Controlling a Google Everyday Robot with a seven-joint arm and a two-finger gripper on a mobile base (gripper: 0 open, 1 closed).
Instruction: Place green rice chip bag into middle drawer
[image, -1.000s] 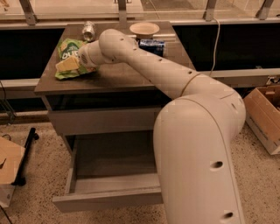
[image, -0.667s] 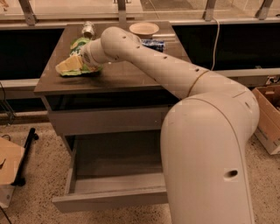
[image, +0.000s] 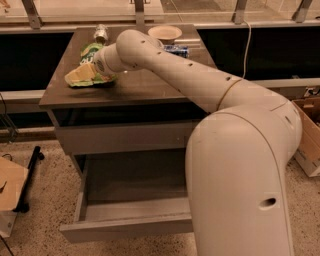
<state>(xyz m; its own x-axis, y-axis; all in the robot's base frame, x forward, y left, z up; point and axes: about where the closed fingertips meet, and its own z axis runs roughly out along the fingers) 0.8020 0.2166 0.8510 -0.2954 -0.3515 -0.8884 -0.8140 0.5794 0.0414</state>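
The green rice chip bag (image: 84, 74) lies crumpled at the left of the dark cabinet top (image: 150, 87), my gripper's pale finger over it and a green edge (image: 91, 49) showing behind. My gripper (image: 96, 70) is right at the bag, at the end of my arm, which reaches across the top from the lower right; the wrist covers where it meets the bag. The middle drawer (image: 125, 229) stands pulled open below, with nothing visible in its shallow box (image: 135, 180).
A silver can (image: 101, 33), a pale bowl (image: 164, 34) and a blue can (image: 176, 50) stand at the back of the top. A shut drawer front (image: 125, 137) is above the open one. Cardboard boxes sit on the floor at right (image: 310, 135) and left (image: 10, 190).
The bag has been bunched and tilted up at the gripper, now partly covered by the gripper's pale finger. My arm has shifted slightly.
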